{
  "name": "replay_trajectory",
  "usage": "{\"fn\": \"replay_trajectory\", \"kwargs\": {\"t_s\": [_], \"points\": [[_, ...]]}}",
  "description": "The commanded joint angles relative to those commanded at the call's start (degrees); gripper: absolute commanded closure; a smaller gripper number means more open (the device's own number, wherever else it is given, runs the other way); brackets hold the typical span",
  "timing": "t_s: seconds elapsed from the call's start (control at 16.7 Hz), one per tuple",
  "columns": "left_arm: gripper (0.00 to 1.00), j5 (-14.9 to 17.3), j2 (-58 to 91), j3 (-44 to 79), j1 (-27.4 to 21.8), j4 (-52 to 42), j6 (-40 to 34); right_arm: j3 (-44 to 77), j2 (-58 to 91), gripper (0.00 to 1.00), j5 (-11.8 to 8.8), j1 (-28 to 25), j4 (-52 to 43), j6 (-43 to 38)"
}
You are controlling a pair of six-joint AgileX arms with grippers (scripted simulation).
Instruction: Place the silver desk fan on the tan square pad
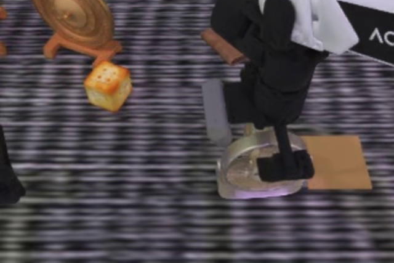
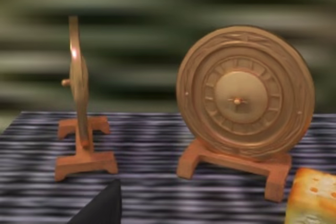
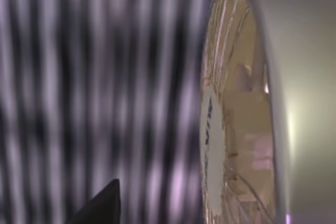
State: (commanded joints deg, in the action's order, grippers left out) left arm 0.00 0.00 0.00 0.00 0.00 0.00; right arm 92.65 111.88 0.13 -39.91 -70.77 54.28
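Note:
The silver desk fan sits right of the table's middle, its round grille face filling one side of the right wrist view. The tan square pad lies flat just to the fan's right, and the fan's edge reaches the pad's left border. My right gripper is down over the right part of the fan and open. One dark fingertip stands apart from the grille with striped table between them. The other finger is hidden by the fan. My left gripper is parked at the left edge, open and holding nothing.
A darker reddish-brown pad lies left of the right arm. A wooden round disc on a stand stands at the back left, a second one beside it. A yellow-orange cube sits in front.

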Motion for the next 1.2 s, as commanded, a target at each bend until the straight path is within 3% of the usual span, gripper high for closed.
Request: {"fn": "replay_trajectory", "kwargs": {"t_s": [0.06, 0.84, 1.2], "points": [[0.00, 0.0, 0.0, 0.0, 0.0, 0.0, 0.0, 0.0, 0.0, 0.00, 0.0, 0.0, 0.0, 0.0], [0.00, 0.0, 0.0, 0.0, 0.0, 0.0, 0.0, 0.0, 0.0, 0.98, 0.0, 0.0, 0.0, 0.0], [0.00, 0.0, 0.0, 0.0, 0.0, 0.0, 0.0, 0.0, 0.0, 1.00, 0.0, 0.0, 0.0, 0.0]]}}
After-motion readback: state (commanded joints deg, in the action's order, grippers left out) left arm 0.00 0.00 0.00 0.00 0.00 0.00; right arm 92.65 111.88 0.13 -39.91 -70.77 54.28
